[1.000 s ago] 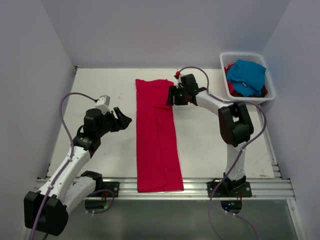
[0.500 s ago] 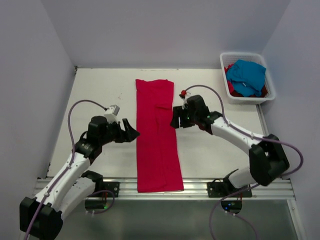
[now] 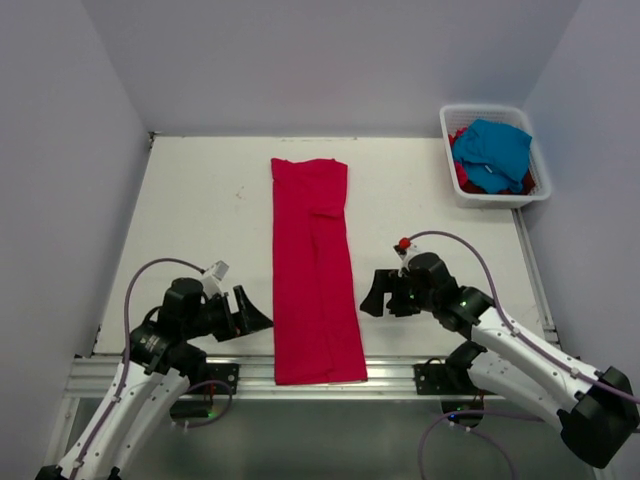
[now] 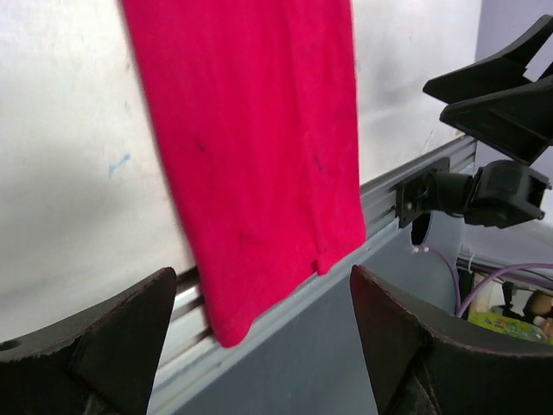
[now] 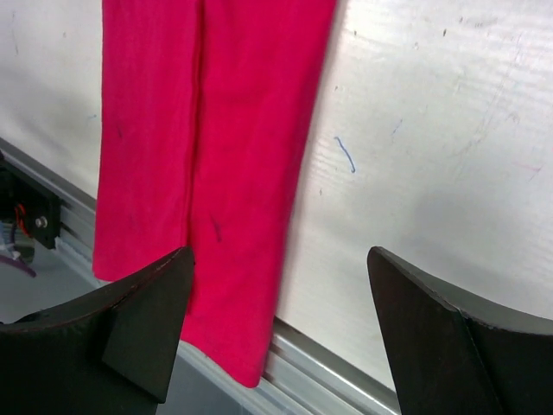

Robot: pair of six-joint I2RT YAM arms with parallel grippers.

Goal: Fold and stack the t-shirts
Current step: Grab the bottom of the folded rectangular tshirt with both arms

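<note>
A crimson red t-shirt [image 3: 313, 265] lies folded into a long narrow strip down the middle of the table, its near end hanging over the front rail. It also shows in the left wrist view [image 4: 251, 147] and the right wrist view [image 5: 207, 156]. My left gripper [image 3: 255, 318] is open and empty, just left of the strip's near end. My right gripper [image 3: 372, 296] is open and empty, just right of it. A turquoise blue t-shirt [image 3: 492, 150] lies crumpled on more red cloth [image 3: 463, 175] in the basket.
A white slatted basket [image 3: 535, 160] stands at the table's far right corner. An aluminium rail [image 3: 400, 372] runs along the table's front edge. Walls close in the left, back and right sides.
Both arms have drawn back toward the near edge. The right gripper has left the strip's far part and come down to its near end. The left gripper has come down likewise. The shirt has not moved.
</note>
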